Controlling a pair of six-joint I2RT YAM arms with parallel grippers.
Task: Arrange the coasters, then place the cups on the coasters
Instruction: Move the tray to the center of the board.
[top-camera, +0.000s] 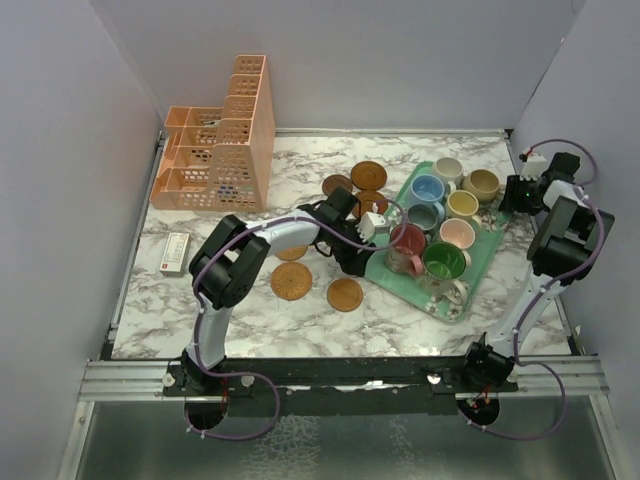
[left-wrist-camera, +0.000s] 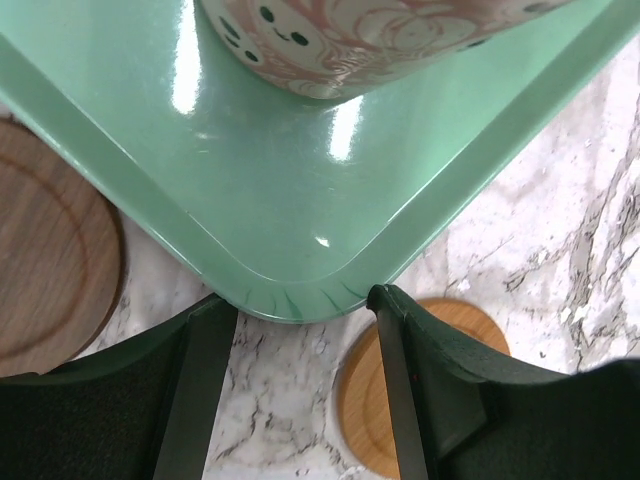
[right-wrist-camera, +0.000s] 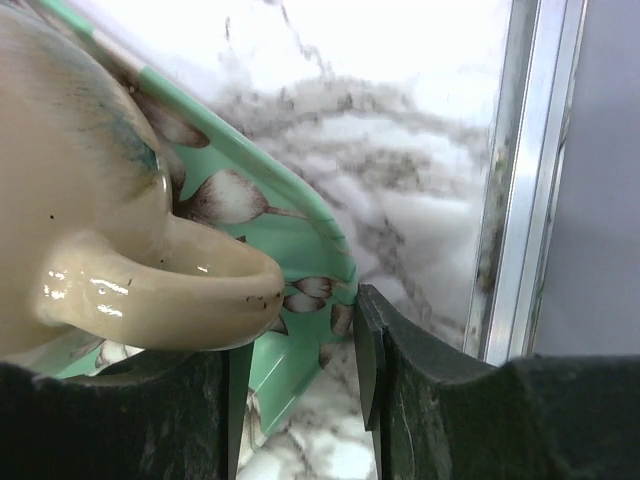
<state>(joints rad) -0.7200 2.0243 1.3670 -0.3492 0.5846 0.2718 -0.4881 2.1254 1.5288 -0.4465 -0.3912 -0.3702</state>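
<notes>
Several cups stand on the mint-green tray (top-camera: 488, 243), among them the red (top-camera: 407, 243), green (top-camera: 443, 262) and tan one (top-camera: 482, 184). Brown coasters lie on the marble: three behind the tray (top-camera: 369, 175), two in front (top-camera: 291, 281) (top-camera: 345, 294). My left gripper (top-camera: 362, 255) (left-wrist-camera: 300, 300) is part shut, its tips either side of the tray's (left-wrist-camera: 300, 180) rounded left corner, with the red cup (left-wrist-camera: 400, 40) beyond and coasters (left-wrist-camera: 50, 270) (left-wrist-camera: 352, 400) on both sides. My right gripper (top-camera: 507, 205) (right-wrist-camera: 300, 330) is shut on the tray's (right-wrist-camera: 300, 215) far right corner, under the tan cup's (right-wrist-camera: 80, 170) handle.
A peach lattice organiser (top-camera: 220, 150) stands at the back left, and a small white box (top-camera: 176, 252) lies near the left edge. Another coaster (top-camera: 292, 252) is partly hidden under my left arm. The table's metal side rail (right-wrist-camera: 515, 180) runs close beside my right gripper.
</notes>
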